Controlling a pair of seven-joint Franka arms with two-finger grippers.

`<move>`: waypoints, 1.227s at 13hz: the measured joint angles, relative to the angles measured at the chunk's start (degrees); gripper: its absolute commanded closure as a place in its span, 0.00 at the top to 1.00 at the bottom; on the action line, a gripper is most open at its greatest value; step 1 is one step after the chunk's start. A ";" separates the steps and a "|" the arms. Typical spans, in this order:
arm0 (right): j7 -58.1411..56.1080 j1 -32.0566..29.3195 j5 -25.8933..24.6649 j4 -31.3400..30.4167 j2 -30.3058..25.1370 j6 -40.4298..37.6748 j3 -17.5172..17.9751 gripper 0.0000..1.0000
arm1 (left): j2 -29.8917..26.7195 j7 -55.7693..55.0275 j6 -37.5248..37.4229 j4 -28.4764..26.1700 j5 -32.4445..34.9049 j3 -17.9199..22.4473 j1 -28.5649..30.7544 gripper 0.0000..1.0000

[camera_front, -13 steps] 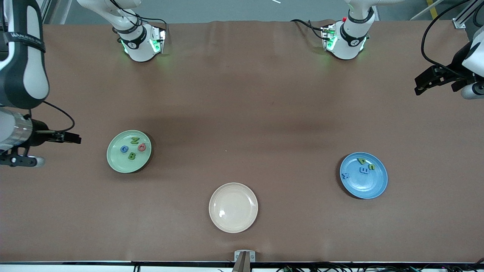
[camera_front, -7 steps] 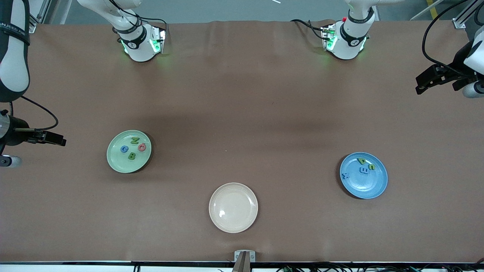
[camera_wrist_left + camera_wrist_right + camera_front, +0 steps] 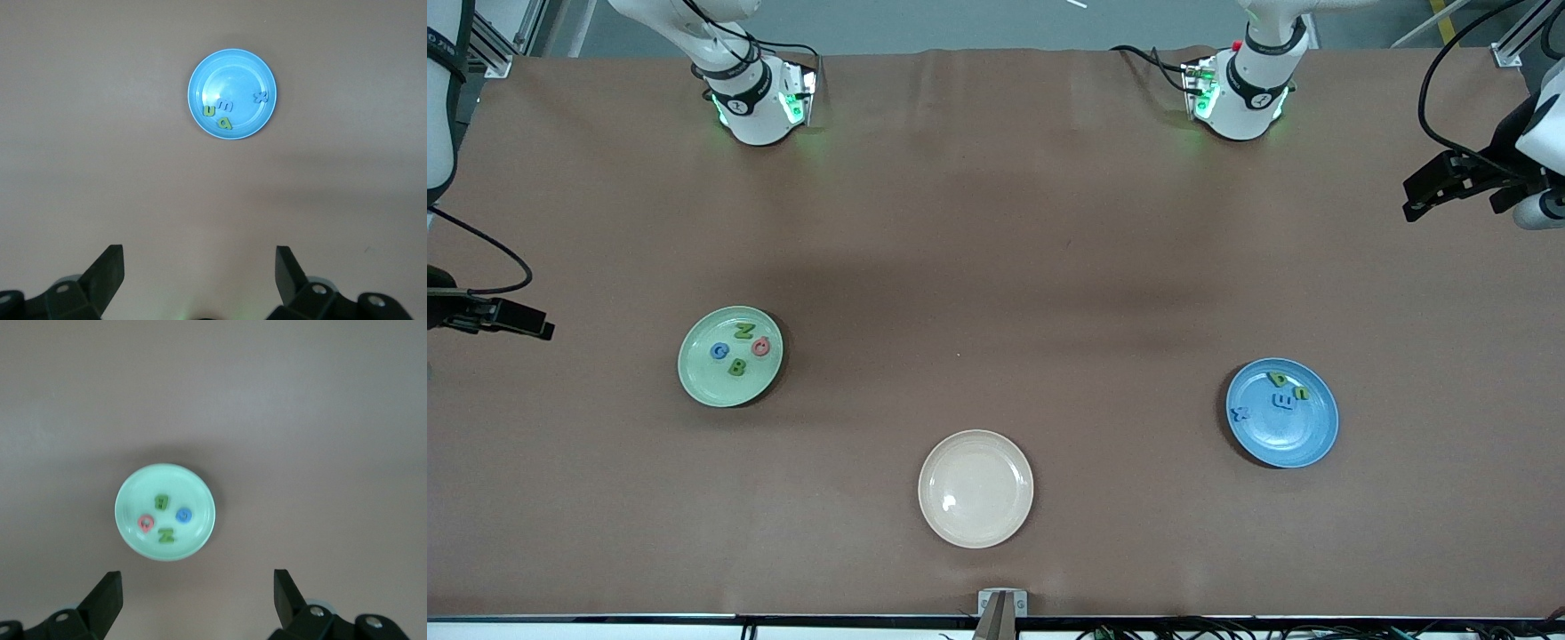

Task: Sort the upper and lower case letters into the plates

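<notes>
A brown surface holds three round plates. The mint green plate sits toward the right arm's end. In it lie four small letters: a green N, a red letter, a blue G and a green B, close together but apart. The blue plate sits toward the left arm's end. It holds four letters too: a green one and another green one near the rim farthest from the front camera, a blue one just beside them, and a blue x set apart near the rim. A cream plate lies between the two, nearer the front camera, with nothing in it.

The right tool hangs in the air over the bare surface at the right arm's end, clear of the green plate, its fingers spread wide and holding nothing. The left tool hangs over the surface at the left arm's end, away from the blue plate, its fingers also spread wide with nothing between them.
</notes>
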 measured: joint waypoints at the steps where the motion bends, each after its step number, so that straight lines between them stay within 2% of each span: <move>1: 0.01 0.01 0.00 0.03 0.00 -1.16 0.16 1.00 | 0.00 0.00 0.00 0.07 0.00 -0.12 -0.02 1.00; 6: 0.01 0.06 0.02 -0.04 -1.53 -3.32 0.36 1.00 | 0.01 0.00 0.00 0.07 0.00 -0.25 -0.14 1.00; 16: 0.01 1.36 0.04 -6.27 -9.18 -3.70 0.96 1.00 | 0.02 0.00 0.00 0.09 0.00 -0.26 0.15 1.00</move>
